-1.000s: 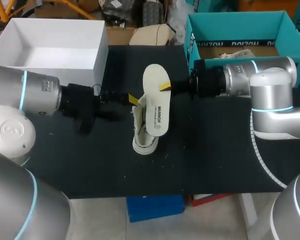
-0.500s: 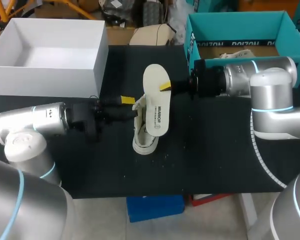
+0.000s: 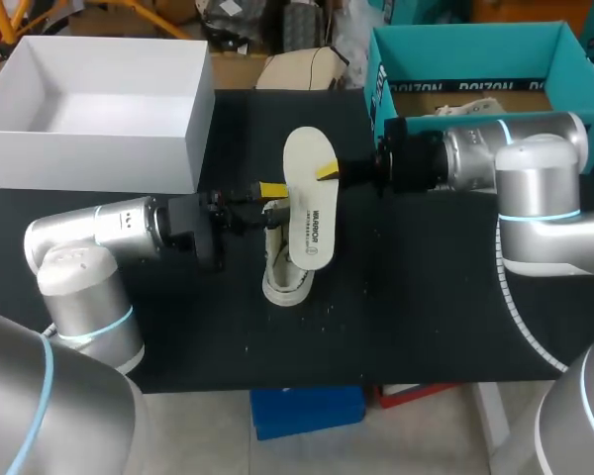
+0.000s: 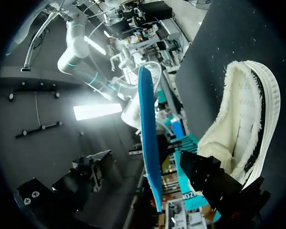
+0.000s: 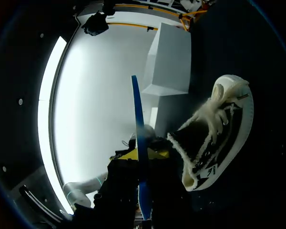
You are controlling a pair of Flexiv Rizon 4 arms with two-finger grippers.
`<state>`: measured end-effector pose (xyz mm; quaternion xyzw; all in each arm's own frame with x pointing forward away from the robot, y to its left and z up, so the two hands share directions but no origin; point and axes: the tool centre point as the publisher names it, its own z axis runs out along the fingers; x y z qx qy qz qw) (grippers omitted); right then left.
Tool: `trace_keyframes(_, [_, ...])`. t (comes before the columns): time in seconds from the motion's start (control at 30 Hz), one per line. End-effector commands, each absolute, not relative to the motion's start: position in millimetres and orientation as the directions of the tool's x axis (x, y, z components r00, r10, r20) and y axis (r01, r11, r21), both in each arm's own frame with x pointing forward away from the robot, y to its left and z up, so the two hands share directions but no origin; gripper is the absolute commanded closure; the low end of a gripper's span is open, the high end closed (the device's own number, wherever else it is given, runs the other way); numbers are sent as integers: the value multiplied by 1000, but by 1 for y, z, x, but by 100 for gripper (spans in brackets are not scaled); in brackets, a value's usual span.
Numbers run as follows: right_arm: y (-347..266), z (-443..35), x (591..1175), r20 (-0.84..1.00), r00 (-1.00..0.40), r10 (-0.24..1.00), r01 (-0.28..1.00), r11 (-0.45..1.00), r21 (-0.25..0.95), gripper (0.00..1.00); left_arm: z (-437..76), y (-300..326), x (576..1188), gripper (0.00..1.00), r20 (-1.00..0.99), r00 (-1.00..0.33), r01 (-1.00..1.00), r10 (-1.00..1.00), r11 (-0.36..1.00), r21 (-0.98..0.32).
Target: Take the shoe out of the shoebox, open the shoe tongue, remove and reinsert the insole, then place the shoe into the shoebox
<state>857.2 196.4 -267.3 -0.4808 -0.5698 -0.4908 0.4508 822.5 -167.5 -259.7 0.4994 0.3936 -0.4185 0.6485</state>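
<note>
A white canvas shoe (image 3: pixel 282 272) rests on the black table (image 3: pixel 426 297) at the middle, heel toward the front edge. Above it hangs the white insole (image 3: pixel 309 208), partly hiding the shoe. My right gripper (image 3: pixel 329 171) is shut on the insole's edge. In the right wrist view the insole (image 5: pixel 136 109) is edge-on and blue between the yellow tips (image 5: pixel 140 155), with the shoe (image 5: pixel 214 133) beside it. My left gripper (image 3: pixel 267 196) is open around the insole's left edge. In the left wrist view its dark fingers (image 4: pixel 214 179) stand wide apart, the insole (image 4: pixel 148 143) between them and the shoe (image 4: pixel 248 119) alongside.
An open white box (image 3: pixel 193 129) stands at the back left. The teal shoebox (image 3: pixel 381 69) stands at the back right, behind my right arm. Bare black table lies in front of the shoe and to both sides.
My left arm has swung down and reoriented. Its gripper drew back a little from the shoe, then came forward to the insole's edge. The right arm and the insole kept still.
</note>
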Motion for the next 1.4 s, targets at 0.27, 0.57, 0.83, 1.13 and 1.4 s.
trace_keyframes(0.27, [197, -268, 857, 986, -131, 107, 991, 54, 126, 100, -259, -181, 819, 45, -940, 325, 941, -105, 136, 310])
trace_keyframes(0.57, [197, -268, 857, 986, -131, 107, 991, 54, 126, 100, -255, -196, 828, 54, -941, 327, 942, -89, 110, 317])
trace_keyframes(0.83, [197, -268, 857, 986, -131, 107, 991, 54, 126, 100, -256, -209, 833, 60, -940, 337, 939, -50, 91, 332])
trace_keyframes(1.13, [197, -268, 857, 986, -131, 107, 991, 54, 126, 100, -264, -206, 828, 64, -943, 332, 939, -20, 99, 328])
trace_keyframes(1.4, [197, -268, 857, 986, -131, 107, 991, 54, 126, 100, -263, -208, 831, 99, -944, 329, 940, -21, 108, 325])
